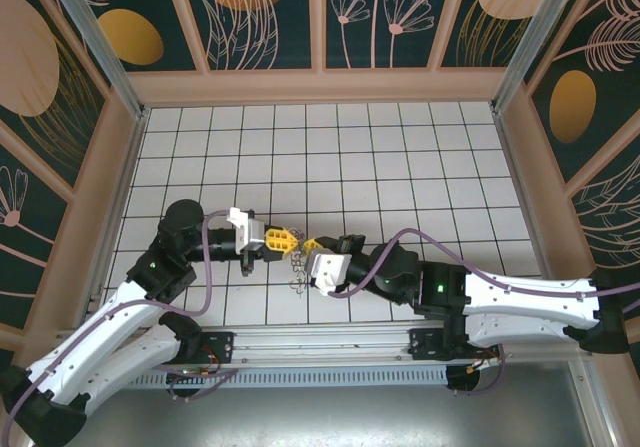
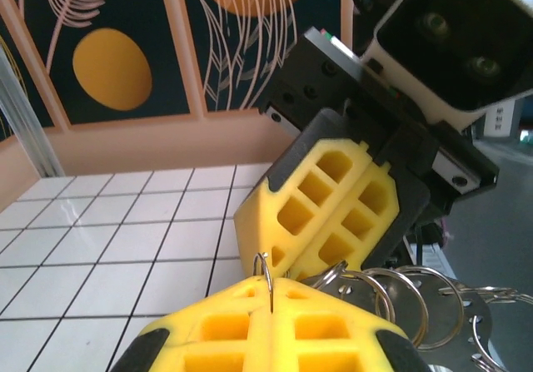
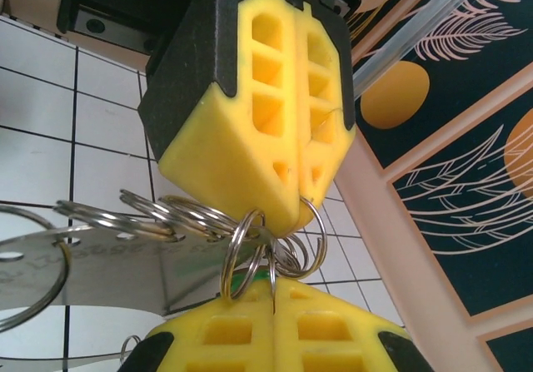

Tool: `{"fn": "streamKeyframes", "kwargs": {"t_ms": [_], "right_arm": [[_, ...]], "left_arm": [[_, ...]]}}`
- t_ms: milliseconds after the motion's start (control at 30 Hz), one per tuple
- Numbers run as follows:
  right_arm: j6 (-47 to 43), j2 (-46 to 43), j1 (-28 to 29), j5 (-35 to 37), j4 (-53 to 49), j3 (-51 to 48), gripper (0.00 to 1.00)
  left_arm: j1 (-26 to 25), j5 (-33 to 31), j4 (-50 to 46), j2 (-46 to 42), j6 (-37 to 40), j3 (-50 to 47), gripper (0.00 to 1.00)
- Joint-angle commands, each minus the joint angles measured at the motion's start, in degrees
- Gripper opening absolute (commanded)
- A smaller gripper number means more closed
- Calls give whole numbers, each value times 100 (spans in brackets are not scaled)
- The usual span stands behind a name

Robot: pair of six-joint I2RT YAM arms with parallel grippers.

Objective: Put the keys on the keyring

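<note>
The keys are too small to tell apart.

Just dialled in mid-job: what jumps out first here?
Centre-front, well above the white tiled table, the left gripper and right gripper meet yellow tip to tip, both shut on one bunch of silvery rings hanging between them. Around them stand dark floral wall panels.

No legible text or numbers, faint stamped marks on the flat metal plate, too blurred to read
</note>
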Motion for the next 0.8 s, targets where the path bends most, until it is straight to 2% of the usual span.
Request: {"fn": "streamKeyframes", "kwargs": {"t_ms": [0, 200, 500, 667, 767], "right_arm": [[-160, 10, -43, 73, 557, -119, 0], [-183, -85, 30, 94, 747, -185, 4], [350, -707, 146, 390, 400, -228, 25], [302, -789, 91, 555, 215, -108, 24], [363, -625, -152, 33, 11, 141, 23]], "left_arm": [[-40, 399, 1228, -126, -763, -148, 0], [-39, 132, 1285, -168, -886, -186, 0], [-41, -387, 132, -225, -24, 74, 0], [-41, -347, -395, -125, 558, 237, 0], [-35, -258, -703, -8, 855, 407, 0]]}}
